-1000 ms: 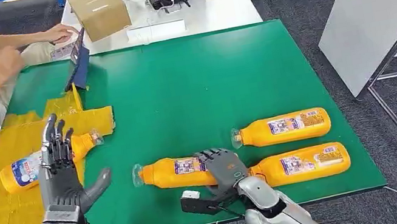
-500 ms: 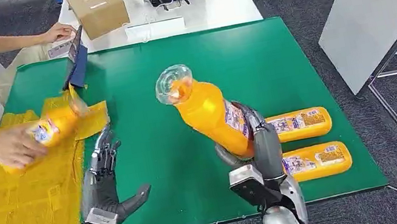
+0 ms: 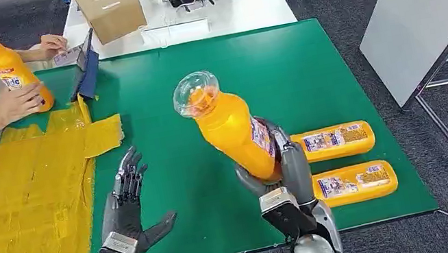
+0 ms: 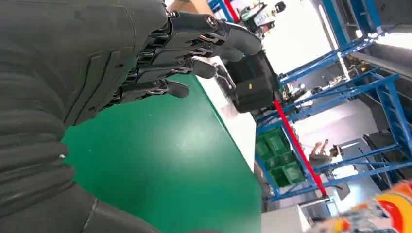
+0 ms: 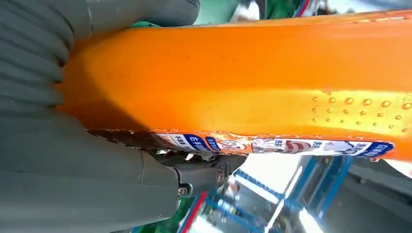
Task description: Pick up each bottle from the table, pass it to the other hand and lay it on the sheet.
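Held bottle [image 3: 232, 128] between sheet [image 3: 19, 204] left, two bottles [image 3: 338, 140] right.

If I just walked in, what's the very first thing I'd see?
The big orange bottle that the right hand holds up over the middle of the green table, clear cap tipped toward the left. Beside it, the left hand waits open, and two more orange bottles lie flat near the table's right edge. At the far left, a person's hand holds another bottle upright.
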{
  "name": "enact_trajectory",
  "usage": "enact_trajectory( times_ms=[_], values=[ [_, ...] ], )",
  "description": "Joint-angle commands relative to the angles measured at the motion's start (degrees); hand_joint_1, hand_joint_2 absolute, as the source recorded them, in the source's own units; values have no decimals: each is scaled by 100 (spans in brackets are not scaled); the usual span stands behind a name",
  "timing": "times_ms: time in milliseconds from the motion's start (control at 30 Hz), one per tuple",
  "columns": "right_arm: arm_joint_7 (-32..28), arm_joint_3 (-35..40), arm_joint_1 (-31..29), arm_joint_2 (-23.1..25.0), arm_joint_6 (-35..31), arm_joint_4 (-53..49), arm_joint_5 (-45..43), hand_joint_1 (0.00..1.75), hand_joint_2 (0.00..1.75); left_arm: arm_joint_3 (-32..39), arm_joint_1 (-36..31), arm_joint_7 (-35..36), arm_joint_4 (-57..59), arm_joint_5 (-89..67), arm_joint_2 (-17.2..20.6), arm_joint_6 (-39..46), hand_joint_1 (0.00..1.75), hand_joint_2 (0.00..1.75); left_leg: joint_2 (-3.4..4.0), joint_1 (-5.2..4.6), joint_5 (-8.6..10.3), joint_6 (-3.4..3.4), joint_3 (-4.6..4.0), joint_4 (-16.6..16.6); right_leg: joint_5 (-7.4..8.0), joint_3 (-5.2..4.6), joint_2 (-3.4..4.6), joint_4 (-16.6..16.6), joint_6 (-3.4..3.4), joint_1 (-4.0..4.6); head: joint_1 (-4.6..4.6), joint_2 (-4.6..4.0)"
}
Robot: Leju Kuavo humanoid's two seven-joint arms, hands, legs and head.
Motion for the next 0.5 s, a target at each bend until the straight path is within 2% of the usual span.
enact_trajectory(
  times_ms=[33,200,500],
  values=[
    [2,1192,-624,17,485,1266,127,175,175,-164,-320,-75,369,291,60,-171,0,175,7,7,-9,-8,29,-5,-4,24,35,-6,-9,3,-2,0],
    [5,1795,-985,13,806,2001,231,175,175,-268,-428,-141,351,444,96,-289,0,175,3,6,-4,-5,21,-6,-2,17,24,-7,-5,5,-2,0],
    [59,2413,-1311,7,1147,2442,275,175,175,-359,-567,-259,470,818,94,-544,0,175,-12,6,-6,-6,28,-7,-9,28,16,-6,-7,2,0,0]
  ],
)
